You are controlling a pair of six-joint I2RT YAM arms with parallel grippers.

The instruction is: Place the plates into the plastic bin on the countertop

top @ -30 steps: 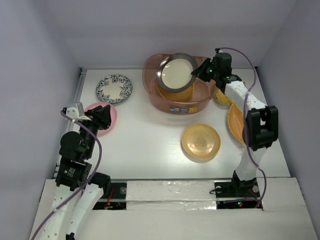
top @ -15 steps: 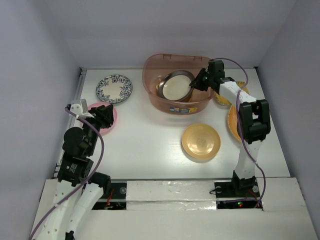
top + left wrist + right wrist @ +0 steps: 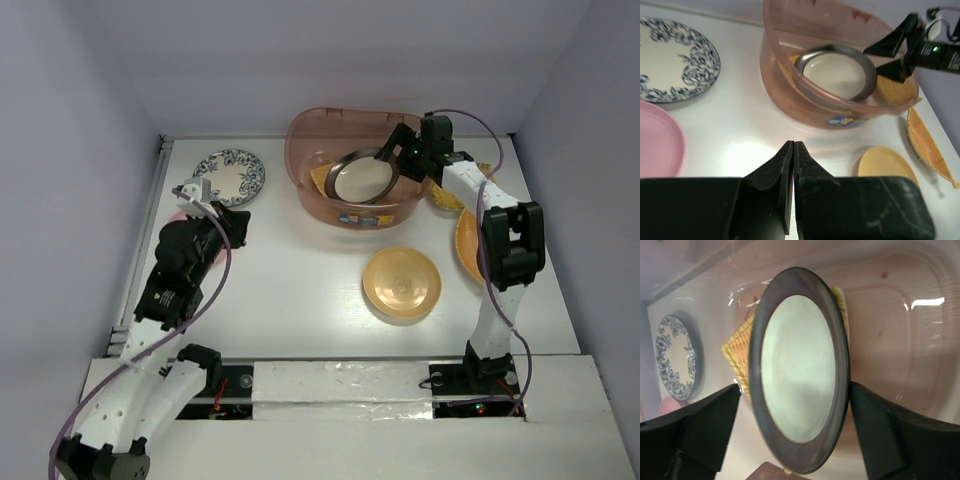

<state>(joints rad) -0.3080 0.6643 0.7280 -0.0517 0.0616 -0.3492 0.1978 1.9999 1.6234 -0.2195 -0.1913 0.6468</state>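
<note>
The plastic bin [image 3: 300,150] stands at the back of the countertop [image 3: 300,280]. Inside it a cream plate with a dark rim [image 3: 365,176] lies tilted on a yellow ribbed plate [image 3: 318,178]. My right gripper [image 3: 398,152] hangs open over the bin's right side, its fingers on either side of the cream plate [image 3: 797,370] without gripping it. My left gripper [image 3: 793,145] is shut and empty, above bare counter to the left of the bin [image 3: 790,95]. A blue-and-white plate [image 3: 230,178] lies at the back left. The pink plate [image 3: 657,137] lies beside my left arm, mostly hidden in the top view.
An orange round plate [image 3: 402,283] lies in front of the bin. An orange leaf-shaped plate [image 3: 466,245] and an orange fan-shaped plate [image 3: 445,195] lie by the right arm. Lilac walls close in the back and both sides.
My right gripper lowered the cream plate into the bin and opened, leaving it there. My left gripper shut and swung right, away from the pink plate.
</note>
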